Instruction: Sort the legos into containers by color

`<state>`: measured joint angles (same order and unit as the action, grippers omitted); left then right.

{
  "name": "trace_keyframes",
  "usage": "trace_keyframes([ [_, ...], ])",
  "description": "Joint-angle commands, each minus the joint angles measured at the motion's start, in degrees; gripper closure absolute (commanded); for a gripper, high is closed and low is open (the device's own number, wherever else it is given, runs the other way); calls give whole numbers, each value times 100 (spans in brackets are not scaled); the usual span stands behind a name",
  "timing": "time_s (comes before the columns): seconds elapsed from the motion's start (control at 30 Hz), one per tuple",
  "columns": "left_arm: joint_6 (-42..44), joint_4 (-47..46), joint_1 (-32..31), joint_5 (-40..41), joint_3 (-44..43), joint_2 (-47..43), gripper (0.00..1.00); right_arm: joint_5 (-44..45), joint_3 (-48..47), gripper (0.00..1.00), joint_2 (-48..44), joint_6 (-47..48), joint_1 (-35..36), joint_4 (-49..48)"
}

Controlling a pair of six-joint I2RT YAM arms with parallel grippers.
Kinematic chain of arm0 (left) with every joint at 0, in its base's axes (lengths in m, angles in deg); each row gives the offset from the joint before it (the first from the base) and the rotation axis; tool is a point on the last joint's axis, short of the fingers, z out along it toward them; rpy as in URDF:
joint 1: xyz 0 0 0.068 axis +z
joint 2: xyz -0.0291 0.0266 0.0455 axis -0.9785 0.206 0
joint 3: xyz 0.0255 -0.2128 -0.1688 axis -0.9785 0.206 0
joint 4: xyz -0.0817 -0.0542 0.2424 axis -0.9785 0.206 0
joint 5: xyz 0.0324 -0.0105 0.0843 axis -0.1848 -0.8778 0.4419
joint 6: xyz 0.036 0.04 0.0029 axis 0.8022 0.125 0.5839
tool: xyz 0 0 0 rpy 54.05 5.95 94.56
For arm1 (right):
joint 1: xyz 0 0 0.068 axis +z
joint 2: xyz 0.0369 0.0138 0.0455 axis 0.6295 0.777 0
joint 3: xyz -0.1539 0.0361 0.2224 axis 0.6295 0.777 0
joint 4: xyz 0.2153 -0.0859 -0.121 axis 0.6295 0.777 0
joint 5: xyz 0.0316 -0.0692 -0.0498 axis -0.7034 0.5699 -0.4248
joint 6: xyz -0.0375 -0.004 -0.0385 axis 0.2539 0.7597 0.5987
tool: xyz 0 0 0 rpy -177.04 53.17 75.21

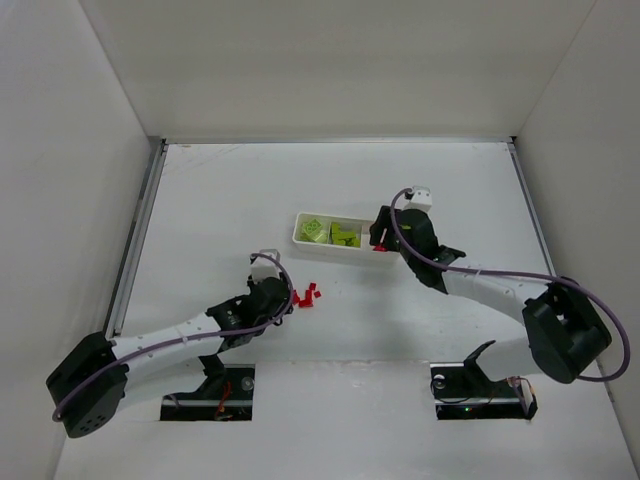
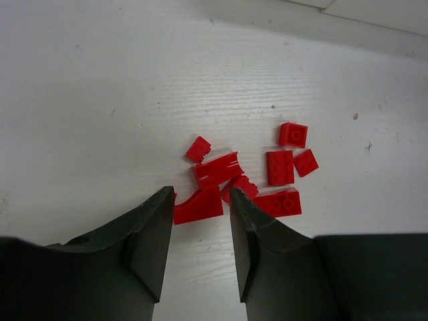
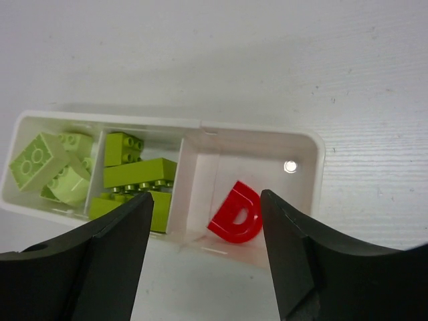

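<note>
Several small red legos [image 2: 281,167] lie in a loose pile on the table [image 1: 307,296]. My left gripper [image 2: 200,198] is low over the pile's near edge, open. A red sloped brick [image 2: 198,205] lies between its fingertips, with a small gap at the right finger. The white tray [image 3: 309,146] has three containers in a row. Lime-green legos fill the left one [image 3: 45,167] and the middle one [image 3: 137,175]. A red D-shaped piece [image 3: 235,214] leans in the right one. My right gripper [image 3: 207,197] hangs open just above it, holding nothing.
The tray [image 1: 297,232] sits mid-table, with the right arm [image 1: 480,285] reaching to its right end. White walls close in the table on the left, back and right. A metal rail [image 1: 135,235] runs along the left edge.
</note>
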<state>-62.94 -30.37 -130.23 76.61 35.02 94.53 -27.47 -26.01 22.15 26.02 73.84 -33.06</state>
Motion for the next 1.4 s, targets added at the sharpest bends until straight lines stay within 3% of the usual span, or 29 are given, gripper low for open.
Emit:
trace_keyframes([
  [0.0, 144, 111, -118, 257, -300, 58, 65, 111, -87, 31, -411, -14, 221, -152],
  [0.53, -832, 859, -628, 626, -344, 172, 76, 243, 493, 33, -1027, -269, 1214, -20],
  [0.8, -832, 763, -585, 837, -520, 656, 63, 243, 608, 32, -1010, -357, 1399, -90],
  [1.07, -665, 412, -549, 846, -617, 1095, 61, 243, 652, 32, -913, -437, 1619, -178],
  [1.23, -665, 191, -505, 802, -564, 1236, 63, 252, 757, 32, -930, -638, 1864, -196],
  [1.37, -629, 156, -488, 802, -520, 1193, 73, 252, 827, 32, -851, -691, 2154, -213],
])
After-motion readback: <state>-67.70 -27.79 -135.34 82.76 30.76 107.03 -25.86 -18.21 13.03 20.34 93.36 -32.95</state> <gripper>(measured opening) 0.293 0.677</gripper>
